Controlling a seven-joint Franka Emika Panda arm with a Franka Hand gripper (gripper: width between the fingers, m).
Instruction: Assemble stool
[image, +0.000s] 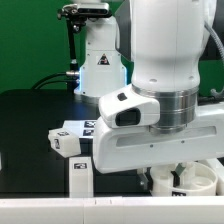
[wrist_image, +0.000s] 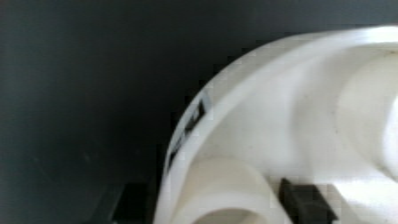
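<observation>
In the exterior view, your arm's bulky white wrist blocks most of the scene. The claw beneath it is partly in view, and you can see it is partly open here. Only a slice of the round seat shows under the arm, and its hollow is only partly visible. Blocky legs lie on the black table, well apart from the claw toward the exterior view's left.

In the wrist view, the seat is blurred and cut off by the frame. The claw straddles its white rim with a dark fingertip on each side. You cannot tell whether it is gripping.
</observation>
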